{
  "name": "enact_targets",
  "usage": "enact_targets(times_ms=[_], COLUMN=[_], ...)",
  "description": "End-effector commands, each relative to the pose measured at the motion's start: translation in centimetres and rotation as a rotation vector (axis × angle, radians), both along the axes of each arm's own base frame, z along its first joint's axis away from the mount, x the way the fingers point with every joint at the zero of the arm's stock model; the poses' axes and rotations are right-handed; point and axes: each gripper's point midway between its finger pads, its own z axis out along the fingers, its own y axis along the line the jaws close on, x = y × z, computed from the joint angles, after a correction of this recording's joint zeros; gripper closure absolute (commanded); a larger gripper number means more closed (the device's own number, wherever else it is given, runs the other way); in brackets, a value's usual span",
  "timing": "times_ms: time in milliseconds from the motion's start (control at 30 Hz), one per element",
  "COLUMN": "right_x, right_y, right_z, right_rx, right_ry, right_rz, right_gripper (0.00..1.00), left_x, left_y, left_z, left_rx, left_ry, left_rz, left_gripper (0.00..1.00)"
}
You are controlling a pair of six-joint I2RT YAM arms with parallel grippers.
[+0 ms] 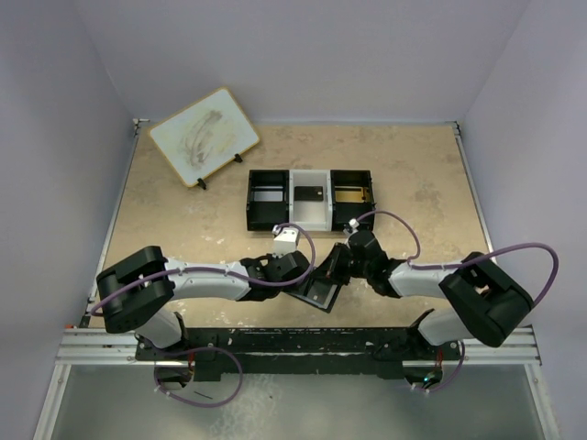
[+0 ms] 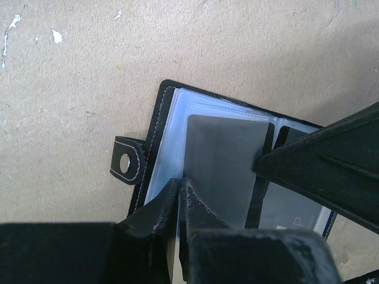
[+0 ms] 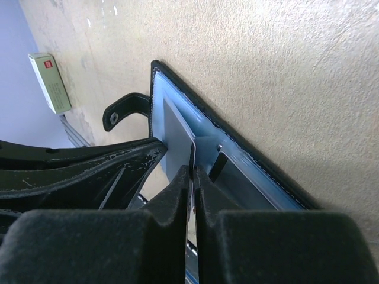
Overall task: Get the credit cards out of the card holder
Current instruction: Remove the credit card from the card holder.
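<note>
The black card holder (image 2: 155, 121) lies open on the table, pale blue inside, with its snap tab (image 2: 125, 161) sticking out to the left. A dark grey credit card (image 2: 228, 168) sits partly out of its sleeve. My right gripper (image 3: 193, 170) is shut on that card's (image 3: 176, 131) thin edge. My left gripper (image 2: 179, 184) is shut on the card holder's pale inner sleeve beside the card. A second card (image 2: 291, 208) shows in the neighbouring pocket. In the top view both grippers (image 1: 307, 273) (image 1: 347, 260) meet over the card holder (image 1: 323, 293) near the front middle.
A black-and-white three-compartment tray (image 1: 266, 216) stands behind the grippers, with a dark flat rectangle (image 1: 307, 194) in its middle section. A small white-and-red box (image 1: 286, 238) shows at the upper left of the right wrist view. A whiteboard on a stand (image 1: 204, 136) is at the back left.
</note>
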Motion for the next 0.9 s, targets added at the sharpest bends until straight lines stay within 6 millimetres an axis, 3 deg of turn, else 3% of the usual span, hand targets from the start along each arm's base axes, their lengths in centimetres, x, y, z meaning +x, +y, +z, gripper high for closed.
enact_targets(times_ms=[0,433,867], right_x=[-0.12,-0.94,-0.25], right_y=[0.82,0.81,1.22], right_z=[0.85,1.5,1.46], right_rx=[0.059,0.099,0.102], right_ry=[-0.013,-0.037,-0.038], right_rz=[0.022,0.053,0.04], right_gripper=[0.91,0.86,0.99], left_x=[-0.1,-0.03,-0.03], left_y=[0.87,0.87,0.73], left_z=[-0.55,-0.55,-0.32], left_rx=[0.032,0.03,0.021], left_ry=[0.003,0.001,0.0], left_rz=[0.022,0.029,0.028], left_gripper=[0.99,1.0,1.0])
